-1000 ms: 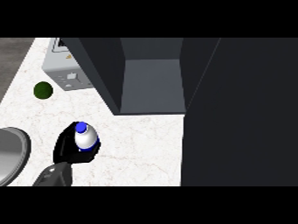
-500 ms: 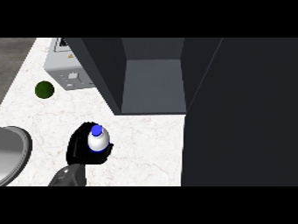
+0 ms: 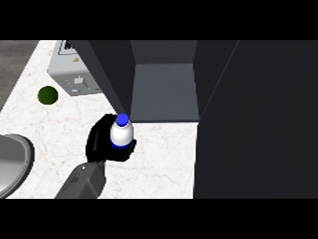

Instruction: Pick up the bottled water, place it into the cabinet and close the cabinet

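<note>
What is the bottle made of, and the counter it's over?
The bottled water looks like pale, smooth plastic with a glossy blue cap; its white sheen suggests that, though it could be something else. The left hand curls round it. The counter looks like polished stone, maybe marble: white with faint reddish veins.

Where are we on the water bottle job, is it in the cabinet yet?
Not yet. The pick-up looks done: the left hand is curled round the bottled water, right at the open cabinet front. Left to do: set it inside, let go, close the cabinet door.
</note>
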`<control>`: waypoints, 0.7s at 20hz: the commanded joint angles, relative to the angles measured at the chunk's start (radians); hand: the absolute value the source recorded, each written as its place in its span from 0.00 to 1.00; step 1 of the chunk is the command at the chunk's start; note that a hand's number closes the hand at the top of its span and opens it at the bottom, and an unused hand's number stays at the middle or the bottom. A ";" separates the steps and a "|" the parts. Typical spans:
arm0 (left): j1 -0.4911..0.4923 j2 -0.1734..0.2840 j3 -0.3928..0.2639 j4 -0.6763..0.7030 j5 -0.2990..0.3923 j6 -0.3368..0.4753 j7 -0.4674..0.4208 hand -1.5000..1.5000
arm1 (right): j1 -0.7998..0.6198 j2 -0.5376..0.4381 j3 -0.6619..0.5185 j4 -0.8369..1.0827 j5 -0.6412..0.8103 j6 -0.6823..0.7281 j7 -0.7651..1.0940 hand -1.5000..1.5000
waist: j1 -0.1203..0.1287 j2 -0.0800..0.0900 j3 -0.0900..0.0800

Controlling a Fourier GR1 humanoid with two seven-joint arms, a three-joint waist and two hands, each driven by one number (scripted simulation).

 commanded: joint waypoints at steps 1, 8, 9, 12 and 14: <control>-0.013 -0.002 -0.180 -0.140 0.077 0.169 0.071 1.00 | -0.060 0.003 -0.020 -0.036 -0.052 -0.009 0.049 0.00 | 0.001 0.003 0.000; -0.125 -0.001 -0.267 -0.247 0.066 0.412 0.185 1.00 | -0.037 0.006 -0.019 -0.039 -0.058 -0.010 0.042 0.00 | -0.009 0.006 -0.001; -0.156 -0.001 -0.273 -0.216 0.078 0.425 0.201 1.00 | 0.006 -0.014 0.000 -0.083 -0.055 0.012 0.038 0.00 | -0.022 0.006 -0.001; -0.230 0.000 -0.298 -0.237 0.063 0.519 0.265 1.00 | -0.056 0.015 -0.038 -0.015 -0.046 -0.018 0.034 0.00 | -0.023 0.010 0.000; -0.246 0.000 -0.306 -0.215 0.023 0.547 0.269 1.00 | -0.044 -0.011 -0.064 -0.034 -0.097 0.012 0.037 0.00 | -0.033 0.011 0.001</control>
